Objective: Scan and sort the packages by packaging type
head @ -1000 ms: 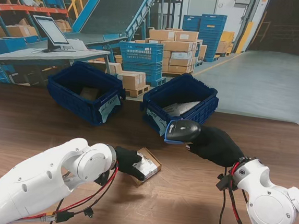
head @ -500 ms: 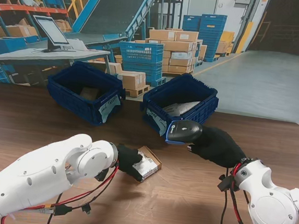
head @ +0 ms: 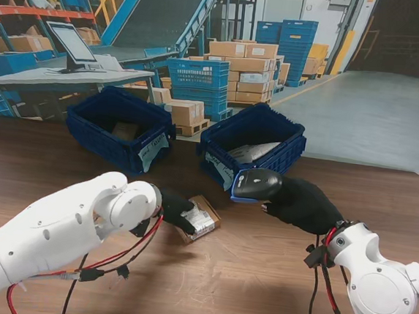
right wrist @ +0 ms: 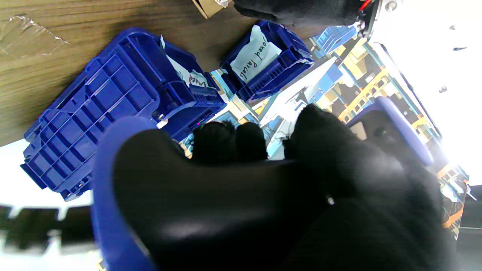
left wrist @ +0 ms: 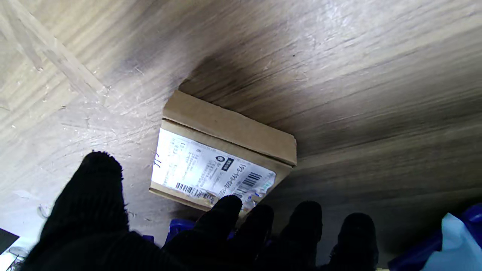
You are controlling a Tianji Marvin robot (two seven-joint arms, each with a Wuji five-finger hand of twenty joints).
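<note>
A small cardboard box (head: 198, 218) with a white barcode label facing up is under my open left hand (head: 174, 210), whose black-gloved fingers rest on it. In the left wrist view the box (left wrist: 222, 158) casts a shadow on the wood and lies flat on the table; the fingertips (left wrist: 226, 207) touch its label edge. My right hand (head: 302, 203) is shut on a black and blue barcode scanner (head: 256, 184), held above the table to the right of the box, its head pointing left. The scanner (right wrist: 211, 210) fills the right wrist view.
Two blue bins stand farther from me: the left bin (head: 120, 129), with a paper tag reading boxed parcels, holds a brown box, and the right bin (head: 254, 148) holds a grey bag. Red and black cables hang under both forearms. The table's far edge lies behind the bins.
My left hand has drawn the box a little to the left and farther from me, leaving it flat on the table. The right hand and scanner have barely moved.
</note>
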